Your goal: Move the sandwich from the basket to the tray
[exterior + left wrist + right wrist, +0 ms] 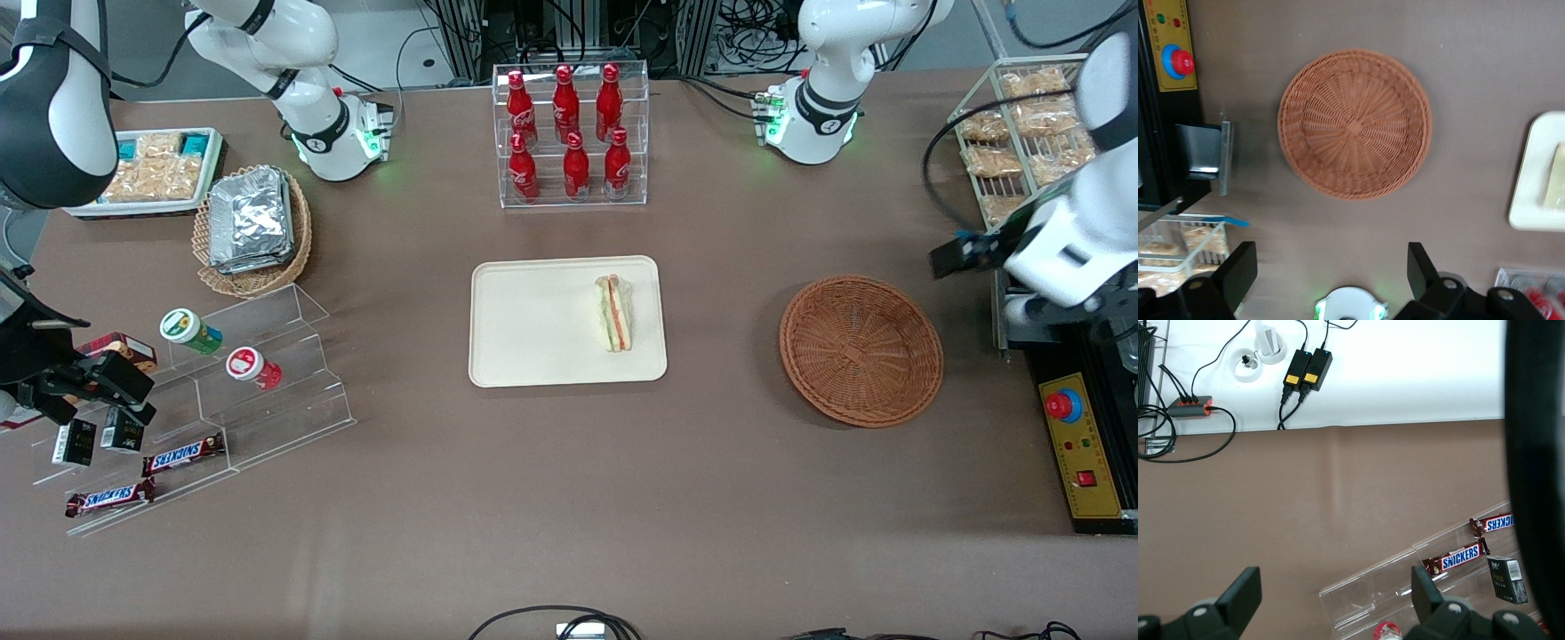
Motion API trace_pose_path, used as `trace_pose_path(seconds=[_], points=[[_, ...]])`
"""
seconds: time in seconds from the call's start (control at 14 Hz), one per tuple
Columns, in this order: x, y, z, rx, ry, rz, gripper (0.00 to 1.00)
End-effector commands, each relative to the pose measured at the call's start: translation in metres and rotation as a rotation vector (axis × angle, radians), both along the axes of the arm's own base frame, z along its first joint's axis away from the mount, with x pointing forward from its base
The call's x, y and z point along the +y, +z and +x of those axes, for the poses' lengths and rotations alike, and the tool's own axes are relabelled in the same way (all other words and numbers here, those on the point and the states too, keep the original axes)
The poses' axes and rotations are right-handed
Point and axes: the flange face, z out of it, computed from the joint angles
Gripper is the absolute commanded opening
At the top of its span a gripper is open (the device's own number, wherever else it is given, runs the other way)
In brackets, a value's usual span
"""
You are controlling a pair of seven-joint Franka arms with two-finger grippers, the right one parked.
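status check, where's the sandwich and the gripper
Gripper open, empty, high above table near basket. Sandwich lying on tray. Basket empty. Nothing in the way.

The triangular sandwich, pale bread with red and green layers, lay on the cream rectangular tray, near the tray's edge toward the working arm. The round reddish-brown wicker basket sat empty beside the tray, apart from it, toward the working arm's end.

The gripper hung above the table near the basket, fingers spread wide and holding nothing.

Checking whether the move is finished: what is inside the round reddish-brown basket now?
The basket holds nothing; its whole woven floor shows. The sandwich lies on the tray. The end effector, open, hovers above the table beside the basket.
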Motion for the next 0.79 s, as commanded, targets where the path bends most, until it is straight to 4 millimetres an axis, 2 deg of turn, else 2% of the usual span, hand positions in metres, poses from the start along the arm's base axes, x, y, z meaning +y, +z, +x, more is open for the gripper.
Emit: trace_pose_path(seconds=[0.0, 0.36, 0.71], points=[[0.014, 0.022, -0.021, -0.012, -0.1, -0.029, 0.99], [0.003, 0.033, -0.026, -0.031, -0.137, -0.029, 1.0], [0.002, 0.031, -0.025, -0.028, -0.129, -0.062, 1.0]])
